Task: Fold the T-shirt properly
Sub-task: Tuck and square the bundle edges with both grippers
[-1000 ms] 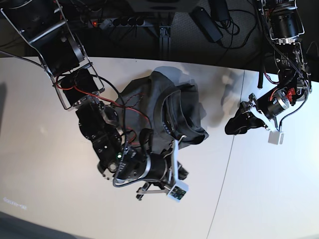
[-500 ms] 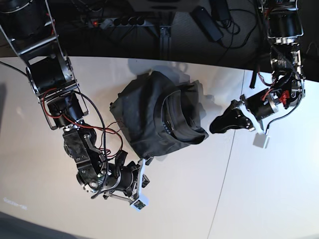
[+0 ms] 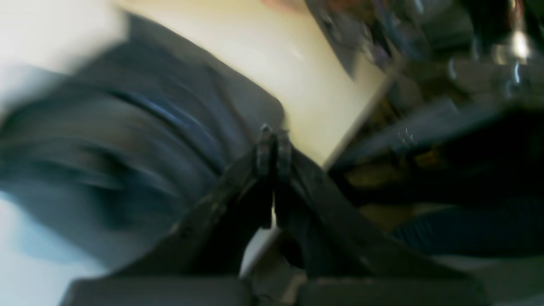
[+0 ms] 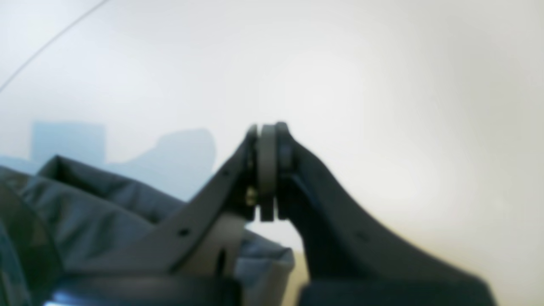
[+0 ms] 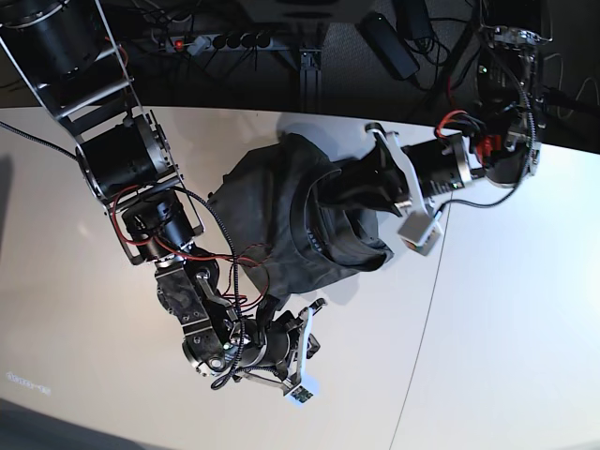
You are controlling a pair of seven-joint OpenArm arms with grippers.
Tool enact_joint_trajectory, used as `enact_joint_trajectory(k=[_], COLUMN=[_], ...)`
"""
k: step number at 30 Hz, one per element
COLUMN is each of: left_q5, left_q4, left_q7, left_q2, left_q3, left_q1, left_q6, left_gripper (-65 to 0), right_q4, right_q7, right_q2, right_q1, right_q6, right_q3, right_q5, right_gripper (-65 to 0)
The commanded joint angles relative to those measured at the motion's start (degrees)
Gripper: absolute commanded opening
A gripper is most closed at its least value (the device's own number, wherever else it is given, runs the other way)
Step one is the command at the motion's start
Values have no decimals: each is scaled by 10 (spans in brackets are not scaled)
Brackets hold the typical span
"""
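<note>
White tabletop (image 5: 84, 309) holds the crumpled dark olive-grey cotton T-shirt (image 5: 281, 220). Left gripper (image 3: 272, 146) at three o'clock, right gripper (image 4: 267, 144) at six, both clenched empty; either could snag and bunch cloth.

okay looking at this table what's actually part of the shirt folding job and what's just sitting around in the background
Part of the job:
T-shirt, bunched on the table
left gripper, shut, over the shirt
right gripper, shut, beside the shirt's edge

Just lying about:
power strip behind the table
black adapter and cables beyond the far edge
</note>
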Motion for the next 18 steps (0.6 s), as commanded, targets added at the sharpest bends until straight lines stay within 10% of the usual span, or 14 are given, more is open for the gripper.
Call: enact_joint_trajectory(k=[1,18], left_q5=[3,189], left_q4=[9,-101], left_q7=[-24,-131], left_q2=[3,83], left_q3=[16,88], left_q1=[0,-31], left_q6=[-14,-14], left_gripper=[-650,-650], right_q4=[8,4], right_q7=[13,-86], right_q2=[-7,-10], right_q1=[20,4], right_q6=[27,31], right_q3=[3,3], right_q5=[5,29], right_gripper=[-650,-650])
